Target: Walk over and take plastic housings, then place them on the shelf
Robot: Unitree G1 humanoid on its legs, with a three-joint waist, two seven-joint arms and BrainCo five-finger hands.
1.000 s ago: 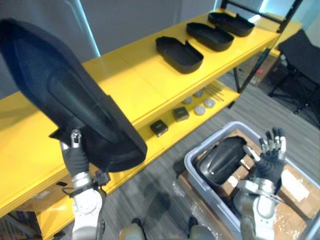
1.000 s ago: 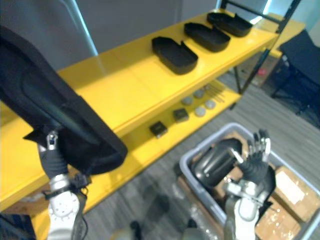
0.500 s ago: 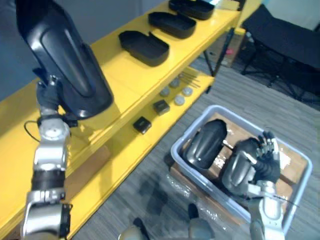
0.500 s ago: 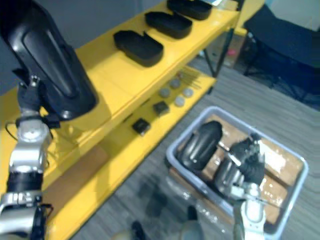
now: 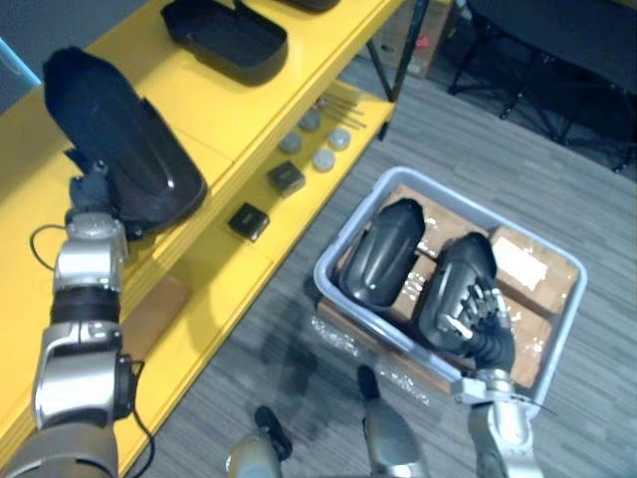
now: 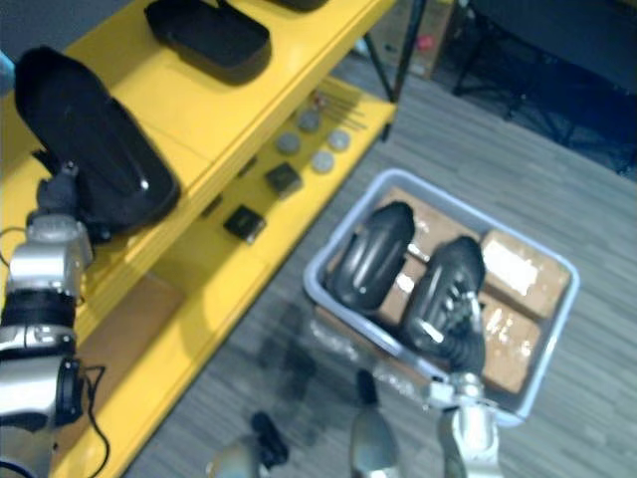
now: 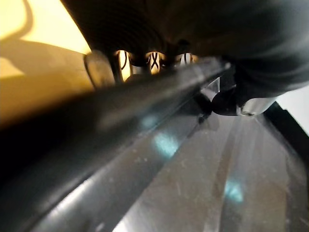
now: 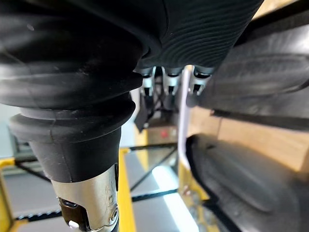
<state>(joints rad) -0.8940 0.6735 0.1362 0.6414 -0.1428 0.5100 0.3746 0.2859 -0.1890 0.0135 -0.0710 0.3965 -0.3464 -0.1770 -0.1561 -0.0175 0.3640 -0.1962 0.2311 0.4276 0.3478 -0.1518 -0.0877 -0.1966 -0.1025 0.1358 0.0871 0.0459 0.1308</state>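
Trainee: Housing (image 5: 119, 149) placement looks like the step in hand. How is it held?

Operator: Left robot hand (image 5: 90, 196) pinches the lower rim, fingers (image 7: 152, 60) behind the edge and thumb in front. The shell lies nearly flat beside that hand, over the top shelf (image 5: 249, 110). I cannot tell whether it touches the board.

Trainee: How should it go down?

Operator: Ease it down until the shell lies flat. Let go only once the board carries it. The shelf edge sits just below the wrist, so push inward a little, or it may slide off.

Trainee: Room enough?

Operator: Yes. Another housing (image 5: 224, 35) lies well beyond the hand.

Trainee: And the other arm?

Operator: Right robot hand (image 5: 470, 309) hovers spread above a second housing (image 5: 458, 261) in the bin (image 5: 508, 221), gripping nothing. I would leave it quiet until the left lets go.
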